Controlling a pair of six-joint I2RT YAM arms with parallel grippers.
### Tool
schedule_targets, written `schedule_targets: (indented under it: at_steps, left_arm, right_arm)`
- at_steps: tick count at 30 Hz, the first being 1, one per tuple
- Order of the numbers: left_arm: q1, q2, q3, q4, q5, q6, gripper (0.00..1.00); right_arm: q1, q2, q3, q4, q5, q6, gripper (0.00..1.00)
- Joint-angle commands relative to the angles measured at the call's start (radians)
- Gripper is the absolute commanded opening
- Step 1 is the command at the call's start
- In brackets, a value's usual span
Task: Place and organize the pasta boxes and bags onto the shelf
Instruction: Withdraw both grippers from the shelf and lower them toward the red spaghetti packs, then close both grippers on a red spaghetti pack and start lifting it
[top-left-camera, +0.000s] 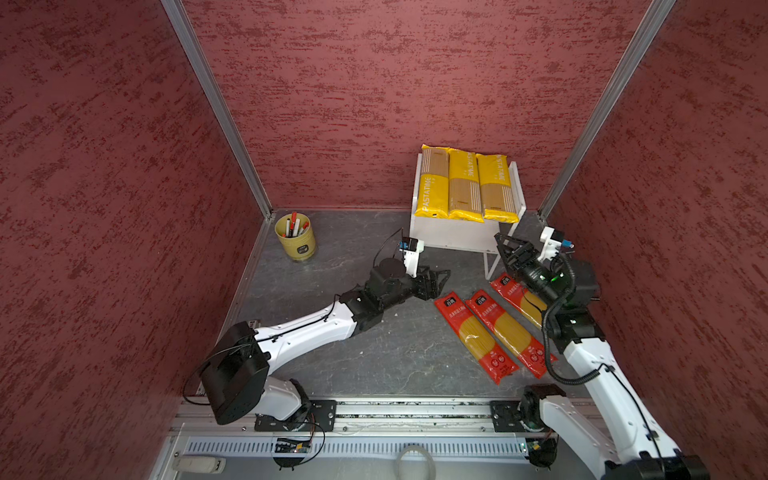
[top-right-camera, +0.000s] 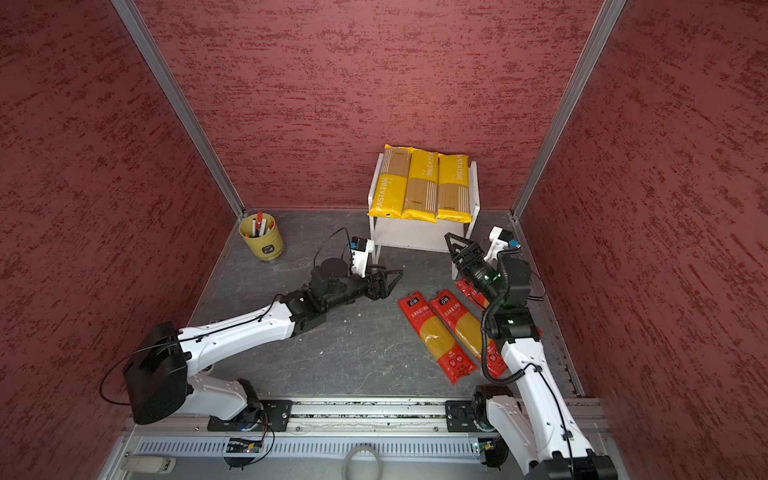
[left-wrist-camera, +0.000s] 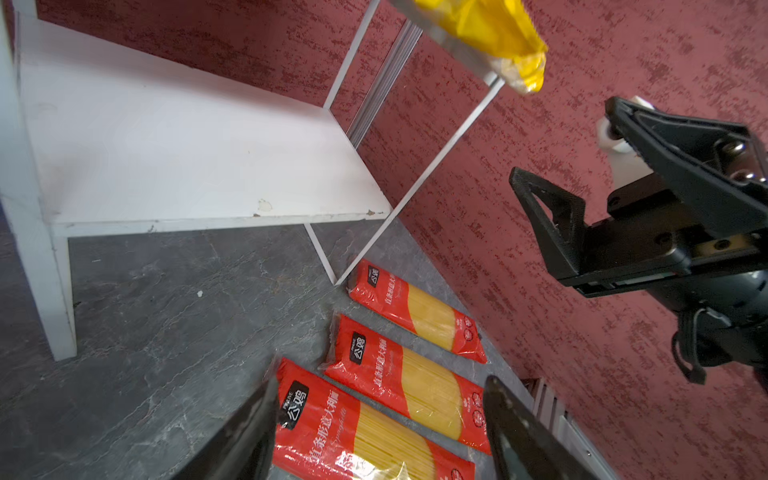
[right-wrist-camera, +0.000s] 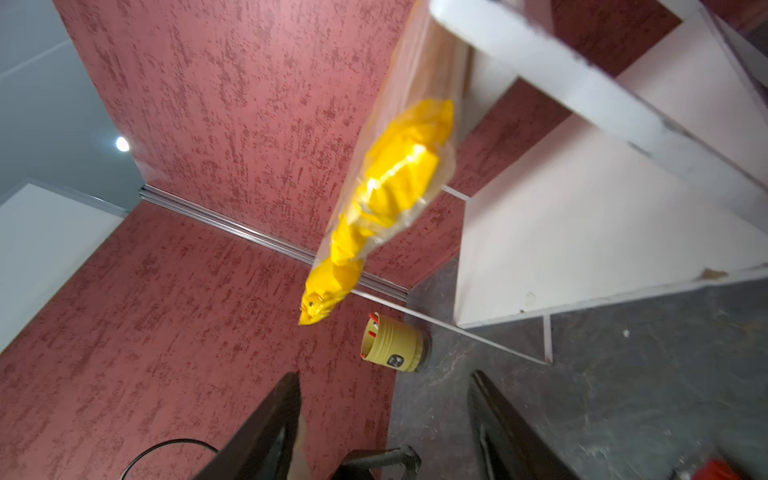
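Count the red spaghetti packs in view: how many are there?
3. All lie side by side on the table, before the shelf: left pack, middle pack, and right pack, partly covered by the right arm. None seems hidden.

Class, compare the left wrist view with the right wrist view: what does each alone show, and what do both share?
Left wrist only: the row of three red spaghetti packs on the floor, and the right claw, open. Right wrist only: the yellow-green pen cup and a ceiling light. Both: the white shelf with its lower board bare, a yellow pack end overhanging the top board, red walls.
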Motion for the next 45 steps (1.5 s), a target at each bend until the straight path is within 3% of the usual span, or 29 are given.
schedule_targets:
  at_steps: [1,4,7,10,14,20,29,33,36,42,45]
  left_arm:
    - [-0.089,0.029,-0.047,0.105,-0.178,0.068,0.77]
    - [-0.171,0.09,-0.091,0.141,-0.304,-0.013,0.77]
    - [-0.238,0.132,-0.129,0.124,-0.437,-0.155,0.77]
    - [-0.256,0.16,-0.15,0.058,-0.492,-0.3,0.78]
    - [-0.23,0.205,-0.151,-0.022,-0.445,-0.456,0.78]
    - [-0.204,0.257,-0.162,-0.024,-0.361,-0.573,0.78]
    - [-0.109,0.241,-0.225,-0.054,-0.258,-0.686,0.77]
    - [-0.08,0.212,-0.23,-0.101,-0.24,-0.678,0.76]
    - [-0.066,0.175,-0.245,-0.138,-0.239,-0.685,0.76]
    - [-0.127,0.185,-0.243,-0.156,-0.23,-0.716,0.76]
    - [-0.118,0.222,-0.234,-0.12,-0.202,-0.715,0.72]
  right_arm:
    - [0.034,-0.022,-0.161,-0.23,0.095,-0.085,0.62]
    - [0.097,-0.059,-0.291,-0.285,0.191,-0.072,0.59]
    - [0.159,-0.105,-0.293,-0.429,0.338,-0.103,0.59]
    - [0.181,-0.1,-0.295,-0.513,0.383,-0.134,0.59]
    - [0.21,-0.034,-0.339,-0.535,0.374,-0.152,0.6]
    - [0.262,0.057,-0.365,-0.467,0.425,-0.122,0.61]
    - [0.567,0.323,-0.323,-0.104,0.386,0.122,0.6]
    - [0.604,0.42,-0.291,0.136,0.23,0.169,0.62]
    - [0.575,0.425,-0.292,0.134,0.161,0.123,0.62]
    - [0.496,0.38,-0.246,-0.135,0.224,-0.137,0.63]
    - [0.492,0.396,-0.227,-0.152,0.215,-0.181,0.64]
